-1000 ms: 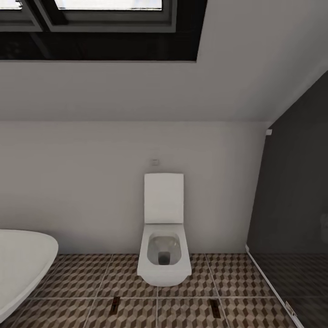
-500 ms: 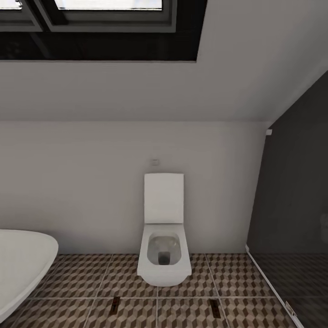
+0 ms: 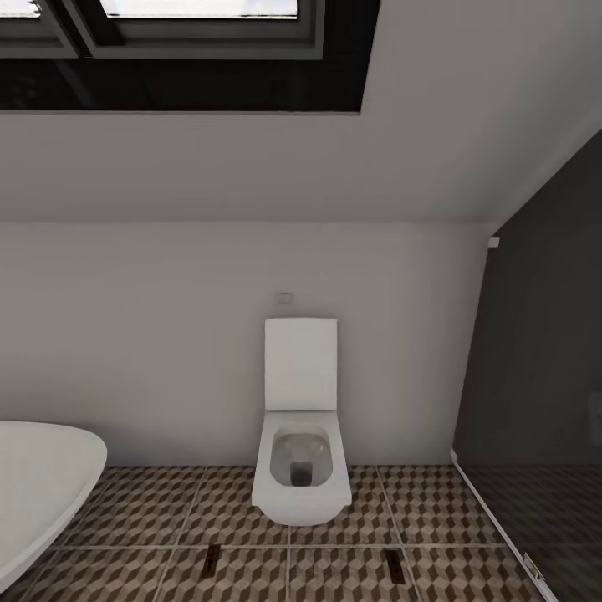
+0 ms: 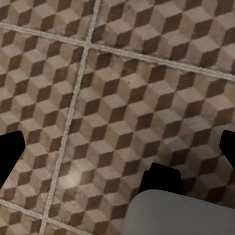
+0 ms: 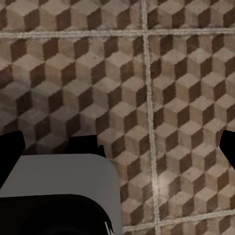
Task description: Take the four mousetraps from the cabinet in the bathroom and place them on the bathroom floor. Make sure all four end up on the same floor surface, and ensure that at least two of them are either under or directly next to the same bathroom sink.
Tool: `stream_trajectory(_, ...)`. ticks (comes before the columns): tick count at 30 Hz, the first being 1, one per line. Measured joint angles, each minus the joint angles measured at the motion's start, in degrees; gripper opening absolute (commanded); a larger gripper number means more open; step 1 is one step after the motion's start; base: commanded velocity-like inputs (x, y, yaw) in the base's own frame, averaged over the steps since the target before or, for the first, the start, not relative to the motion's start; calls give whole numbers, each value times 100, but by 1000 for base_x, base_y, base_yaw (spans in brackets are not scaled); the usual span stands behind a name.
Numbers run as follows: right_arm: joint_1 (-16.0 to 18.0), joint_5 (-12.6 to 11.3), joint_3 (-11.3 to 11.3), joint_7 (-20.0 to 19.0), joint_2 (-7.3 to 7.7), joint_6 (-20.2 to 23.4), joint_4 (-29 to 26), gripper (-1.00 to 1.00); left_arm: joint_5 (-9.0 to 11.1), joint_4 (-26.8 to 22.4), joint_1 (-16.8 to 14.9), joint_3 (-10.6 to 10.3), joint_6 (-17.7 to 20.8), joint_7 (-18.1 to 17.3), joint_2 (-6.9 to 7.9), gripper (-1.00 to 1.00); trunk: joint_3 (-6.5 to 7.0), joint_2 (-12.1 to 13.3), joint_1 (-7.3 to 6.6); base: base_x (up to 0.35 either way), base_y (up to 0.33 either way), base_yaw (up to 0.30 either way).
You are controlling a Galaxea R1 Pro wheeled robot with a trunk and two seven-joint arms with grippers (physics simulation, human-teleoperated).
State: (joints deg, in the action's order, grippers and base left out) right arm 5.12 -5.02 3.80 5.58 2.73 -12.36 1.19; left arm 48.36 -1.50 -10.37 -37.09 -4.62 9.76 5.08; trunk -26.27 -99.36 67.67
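Observation:
Two small flat brown mousetraps with dark parts lie on the bathroom floor [image 3: 150, 510] in front of the toilet, one at the left [image 3: 212, 558] and one at the right [image 3: 395, 565]. The cabinet and the bathroom sink are out of view. In the left wrist view my left gripper [image 4: 117, 149] hangs open over the cube-pattern tiles [image 4: 122, 88], its dark fingertips [image 4: 10, 152] far apart with nothing between them. My right gripper [image 5: 117, 147] is likewise open above the tiles [image 5: 186, 88], holding nothing.
A white toilet [image 3: 301, 468] stands against the back wall. The rim of a white bathtub [image 3: 42, 485] curves in at the lower left. A dark glass partition [image 3: 535, 401] closes off the right side. A pale grey rounded body [image 5: 58, 186] sits low in both wrist views.

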Motion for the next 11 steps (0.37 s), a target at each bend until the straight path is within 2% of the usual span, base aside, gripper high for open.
stream_trajectory(11, 0, 0, 0, 0, 0, 0, 0, 100, 5, 2, 0, 1, 0, 0, -4, 100, 0, 0, 0, 0, 0, 0)
